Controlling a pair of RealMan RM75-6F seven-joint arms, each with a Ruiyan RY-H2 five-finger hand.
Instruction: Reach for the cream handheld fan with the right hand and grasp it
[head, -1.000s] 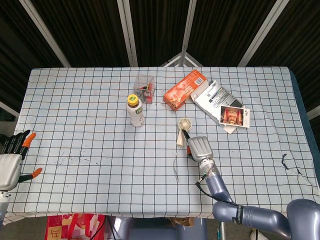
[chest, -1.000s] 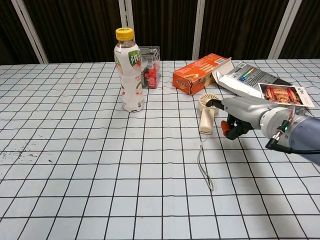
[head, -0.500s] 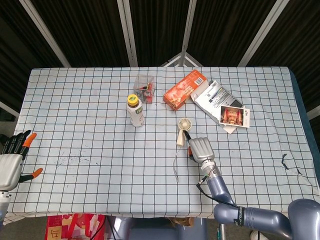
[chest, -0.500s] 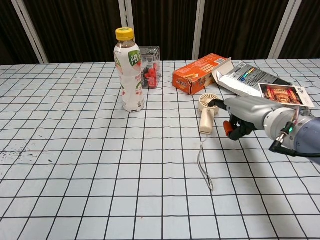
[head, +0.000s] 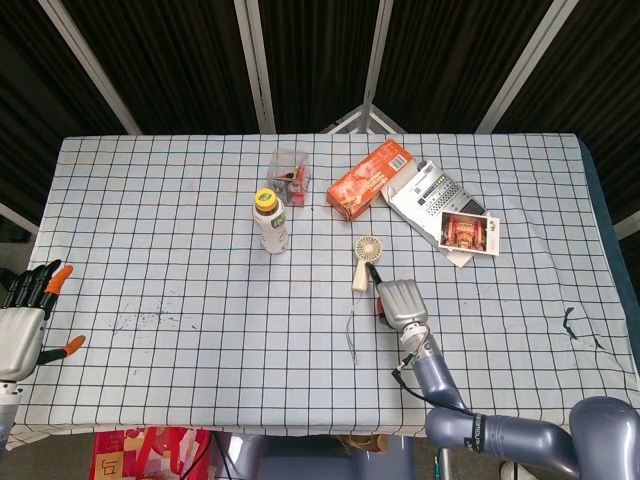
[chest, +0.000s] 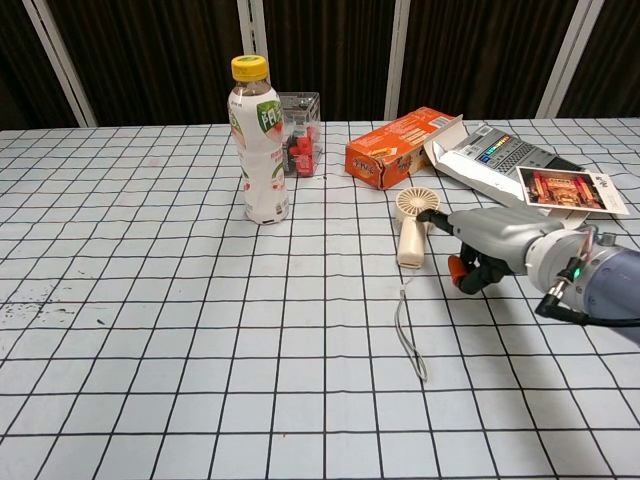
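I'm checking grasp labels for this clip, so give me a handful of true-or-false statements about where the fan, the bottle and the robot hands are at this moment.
1. The right robot hand has the cream handheld fan lifted off the checked tablecloth. False: the fan lies on the cloth, beside the hand.
2. The yellow-capped drink bottle stands upright. True.
3. The fan's thin wrist cord trails toward the table's near edge. True.
4. The orange carton stands on end. False: it lies on its side.
5. The left robot hand is at the table's left edge, holding nothing. True.
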